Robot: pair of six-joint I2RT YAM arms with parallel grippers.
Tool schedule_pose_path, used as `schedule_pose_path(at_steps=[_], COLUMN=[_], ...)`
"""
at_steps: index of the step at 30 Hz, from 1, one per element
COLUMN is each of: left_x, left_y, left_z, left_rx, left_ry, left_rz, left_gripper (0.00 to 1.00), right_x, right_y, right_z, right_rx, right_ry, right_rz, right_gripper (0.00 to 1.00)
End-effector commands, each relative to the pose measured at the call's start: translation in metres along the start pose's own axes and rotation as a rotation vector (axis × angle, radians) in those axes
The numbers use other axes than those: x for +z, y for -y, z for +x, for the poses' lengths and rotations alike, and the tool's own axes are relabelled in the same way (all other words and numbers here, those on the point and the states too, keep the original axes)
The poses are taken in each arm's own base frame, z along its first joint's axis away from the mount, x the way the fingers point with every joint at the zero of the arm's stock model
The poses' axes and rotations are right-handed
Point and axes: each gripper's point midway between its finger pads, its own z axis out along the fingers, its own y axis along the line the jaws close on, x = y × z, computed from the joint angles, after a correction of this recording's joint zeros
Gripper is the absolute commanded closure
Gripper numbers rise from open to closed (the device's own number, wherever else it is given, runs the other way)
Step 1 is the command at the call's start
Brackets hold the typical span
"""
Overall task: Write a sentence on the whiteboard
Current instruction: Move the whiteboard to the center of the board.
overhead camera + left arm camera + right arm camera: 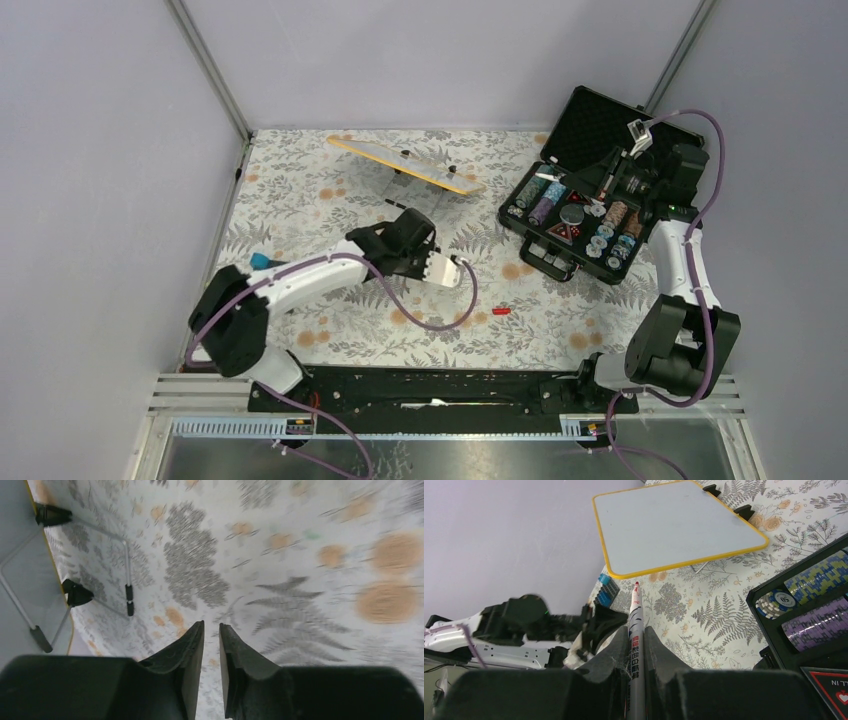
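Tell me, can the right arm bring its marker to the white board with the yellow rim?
Probably yes. The right gripper is shut on the red-tipped marker, and nothing stands before the blank yellow-rimmed white board.

Whiteboard (pixel 405 163): glossy white, thin orange-yellow rim, rounded corners, black clip feet on wire stand. Stands tilted on floral worktop (pixel 330 215) toward far side, left of centre. Face (pixel 674 522) blank in right wrist view; no red sentence visible on it.
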Motion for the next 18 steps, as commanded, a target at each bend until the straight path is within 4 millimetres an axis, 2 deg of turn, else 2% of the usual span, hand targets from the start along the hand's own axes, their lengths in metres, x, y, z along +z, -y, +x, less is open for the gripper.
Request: schedule_pose_path(at_steps=[1,7,12,18], left_x=[0.014,0.056,0.089,0.120], left_y=[-0.097,-0.142,-0.160,-0.172], left_z=[0.026,0.056,0.074,0.099], left_rx=[0.145,0.289,0.308,0.299], left_ry=[-0.044,-0.095,-0.117,-0.144], left_rz=[-0.283,-0.398,-0.407,-0.395], left_gripper=[0.77,0.82,0.83,0.85], right_x=[-0.002,0.001,0.001,0.001], right_y=[-0.007,0.000,0.003,0.004], right_z=[-0.004,-0.002,0.000,0.001], right_rx=[-0.050,-0.023,-0.020,-0.012], right_ry=[0.010,-0.001,-0.006,-0.009], right_rz=[-0.016,-0.019,-0.019,-0.020], right_gripper=[1.00,1.00,1.00,1.00])
